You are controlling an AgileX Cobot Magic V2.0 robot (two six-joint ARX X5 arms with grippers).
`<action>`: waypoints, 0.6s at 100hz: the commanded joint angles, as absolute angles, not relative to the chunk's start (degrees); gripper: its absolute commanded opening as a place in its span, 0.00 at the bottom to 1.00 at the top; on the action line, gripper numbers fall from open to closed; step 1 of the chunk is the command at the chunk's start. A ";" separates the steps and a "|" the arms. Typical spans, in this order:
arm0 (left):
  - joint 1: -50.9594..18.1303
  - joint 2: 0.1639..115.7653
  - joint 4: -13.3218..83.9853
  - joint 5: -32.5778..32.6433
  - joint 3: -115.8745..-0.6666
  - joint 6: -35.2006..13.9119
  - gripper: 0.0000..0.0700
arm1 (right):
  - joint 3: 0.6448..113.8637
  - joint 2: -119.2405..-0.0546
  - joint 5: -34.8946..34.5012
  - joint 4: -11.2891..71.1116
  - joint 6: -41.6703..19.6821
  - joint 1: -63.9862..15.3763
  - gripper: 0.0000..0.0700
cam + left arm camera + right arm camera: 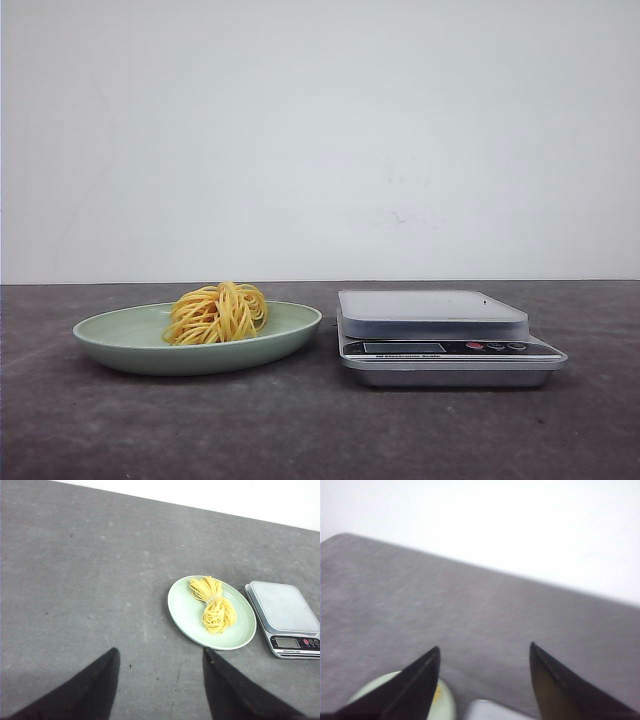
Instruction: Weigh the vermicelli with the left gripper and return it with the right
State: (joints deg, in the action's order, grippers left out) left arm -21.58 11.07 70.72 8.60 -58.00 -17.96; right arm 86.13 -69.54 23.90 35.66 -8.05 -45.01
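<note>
Vermicelli on plate, beside scale

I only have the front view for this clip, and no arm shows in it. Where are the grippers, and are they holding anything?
Observer: The left gripper is open and empty, hanging above bare table, short of the plate.
Operator: And the right one?
Observer: The right gripper is open and empty too, with the plate's edge and a corner of the scale just below its fingers.
Operator: Anything about the vermicelli I can't see?
Observer: From above, the vermicelli is a bundle tied around its middle with a pale band.
</note>
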 commanded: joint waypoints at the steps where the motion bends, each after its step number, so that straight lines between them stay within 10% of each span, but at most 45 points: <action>1: -21.61 10.96 70.17 8.58 -58.70 -17.32 0.45 | 87.35 -64.49 27.09 39.24 -2.39 -45.63 0.50; 29: -21.61 10.96 70.22 8.56 -58.70 -17.34 0.45 | 87.35 -43.68 43.00 60.29 1.74 -45.63 0.50; 60: -21.61 10.96 69.56 8.51 -58.70 -17.52 0.45 | 86.61 -26.63 36.56 76.93 -6.98 -45.17 0.50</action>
State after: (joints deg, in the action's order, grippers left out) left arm -21.58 11.07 70.43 8.60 -58.00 -17.96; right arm 86.41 -28.01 39.64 75.96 -3.42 -44.99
